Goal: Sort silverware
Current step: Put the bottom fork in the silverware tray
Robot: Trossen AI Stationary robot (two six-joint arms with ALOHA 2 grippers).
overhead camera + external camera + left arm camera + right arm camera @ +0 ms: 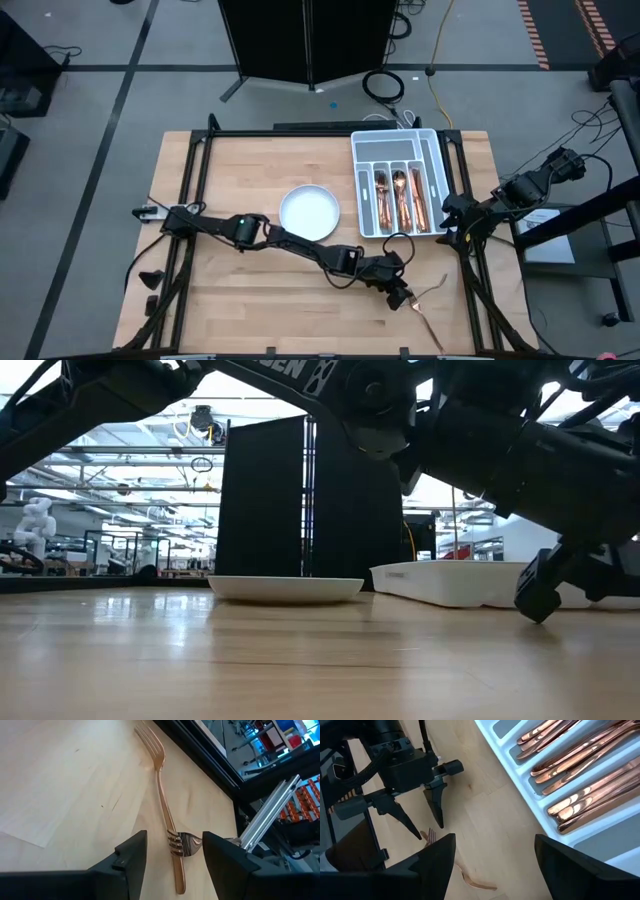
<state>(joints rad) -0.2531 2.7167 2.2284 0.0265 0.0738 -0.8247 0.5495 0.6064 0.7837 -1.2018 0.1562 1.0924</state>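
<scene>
Forks: two slim copper forks [165,795] lie crossed on the wooden counter [250,290], outside the white divided tray [398,150]. Your left tool [402,295] straddles them, fingers spread, likely lining up a pick. Right tool [492,865] waits released beside the tray.

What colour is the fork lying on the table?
Shiny copper, rose-gold fork; clearest in the left wrist view.

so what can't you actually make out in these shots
- Two slim copper forks: in the left wrist view the second fork's handle is hidden behind the open left end effector.
- White divided cutlery tray: the right wrist view cuts it at the edge.
- Low view: the forks are out of sight; dark arms fill the frame.
</scene>
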